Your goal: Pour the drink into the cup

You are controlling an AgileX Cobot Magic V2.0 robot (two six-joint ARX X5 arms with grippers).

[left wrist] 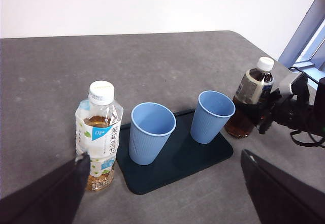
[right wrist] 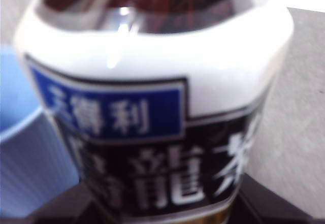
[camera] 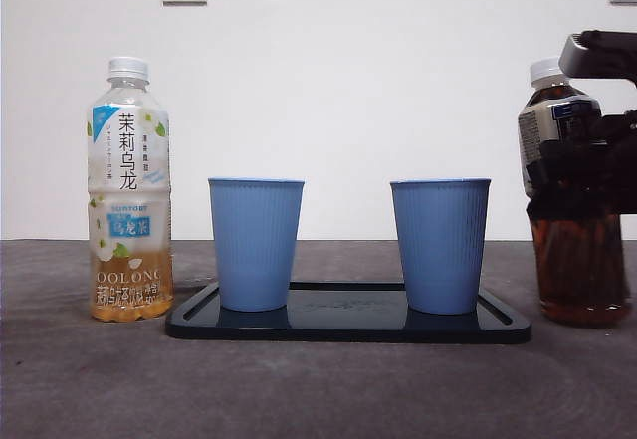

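Standing upright right of the tray's right cup [camera: 440,245], the dark tea bottle [camera: 569,210] sat between the right gripper [camera: 587,175]'s jaws, seemingly clamped on it; the left gripper [left wrist: 162,193] hung open, farther off.

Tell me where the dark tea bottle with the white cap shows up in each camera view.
Front view: the dark tea bottle stands at the right edge, on the table beside the black tray, with the right gripper at its middle.
Left wrist view: it stands at the right, just past the tray's end.
Right wrist view: its label fills the picture, close up.
Shared landmark: the blue cup nearest the bottle appears in all three.
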